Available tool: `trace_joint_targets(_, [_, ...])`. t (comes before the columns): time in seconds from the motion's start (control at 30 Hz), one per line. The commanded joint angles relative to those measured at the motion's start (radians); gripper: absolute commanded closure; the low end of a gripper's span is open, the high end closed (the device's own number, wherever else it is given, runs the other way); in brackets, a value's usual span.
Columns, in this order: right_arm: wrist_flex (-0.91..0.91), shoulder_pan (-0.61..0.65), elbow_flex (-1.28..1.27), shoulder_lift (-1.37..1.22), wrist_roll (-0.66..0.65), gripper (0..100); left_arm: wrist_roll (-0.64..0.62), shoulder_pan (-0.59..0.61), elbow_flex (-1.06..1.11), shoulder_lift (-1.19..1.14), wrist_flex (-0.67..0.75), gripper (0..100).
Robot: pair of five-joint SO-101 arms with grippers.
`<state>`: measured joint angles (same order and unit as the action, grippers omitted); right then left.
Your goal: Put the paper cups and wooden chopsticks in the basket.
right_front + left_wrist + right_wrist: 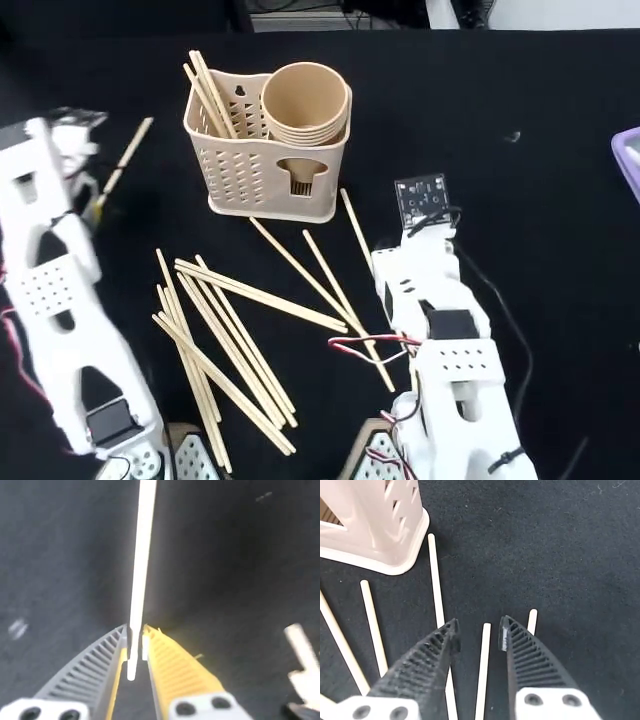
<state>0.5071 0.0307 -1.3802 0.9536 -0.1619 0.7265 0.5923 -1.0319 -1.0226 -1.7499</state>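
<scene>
Overhead light, even across the high view. The black table soaks it up, so I see almost no cast shadows. The white arms read bright but not clipped. The paper cups go a shade darker down inside.

Left wrist view: the chopstick pinched in my left hand is blown out to plain white ahead of the fingertips. There's a warm glow where it meets the yellow finger, and the table reads grey.

Right wrist view: flat soft light, with faint shade on the table just under my right hand. The loose chopsticks ahead of it are evenly lit, no glare.
</scene>
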Motion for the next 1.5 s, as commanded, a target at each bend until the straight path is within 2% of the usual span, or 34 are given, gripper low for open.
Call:
trace_joint_targets(0.0, [-0.029, 0.017, 0.007, 0.025, 0.002, 85.9, 0.077, 0.180, 0.002, 0.023, -0.014, 97])
trace_joint_targets(0.2, [-0.029, 0.021, 0.007, 0.027, 0.002, 85.9, 0.218, 0.401, 0.242, 0.196, -0.012, 97])
trace_joint_targets(0.37, [-0.025, 0.075, 0.004, 0.024, 0.002, 86.0, 0.358, 0.510, 0.575, 0.390, -0.012, 97])
trace_joint_targets(0.5, [-0.025, 0.072, 0.004, 0.022, 0.002, 86.0, 0.456, 0.573, 0.806, 0.560, -0.006, 97])
trace_joint_targets(0.63, [-0.025, 0.072, 0.004, 0.025, 0.002, 86.0, 0.499, 0.596, 0.932, 0.657, 0.078, 82])
trace_joint_targets(0.7, [-0.025, 0.072, 0.004, 0.025, 0.002, 86.0, 0.486, 0.593, 0.964, 0.678, 0.153, 77])
trace_joint_targets(0.87, [-0.025, 0.071, 0.002, 0.022, 0.002, 85.9, 0.466, 0.496, 0.983, 0.684, 0.275, 80])
trace_joint_targets(1.1, [-0.029, 0.071, -0.013, 0.025, 0.002, 85.8, 0.203, 0.246, 0.984, 0.689, 0.239, 80])
trace_joint_targets(1.3, [-0.029, 0.069, -0.018, 0.025, 0.002, 85.8, 0.167, 0.234, 0.993, 0.686, 0.459, 81])
trace_joint_targets(1.47, [-0.029, 0.069, -0.019, 0.022, 0.000, 85.8, 0.144, 0.231, 0.997, 0.684, 0.540, 81])
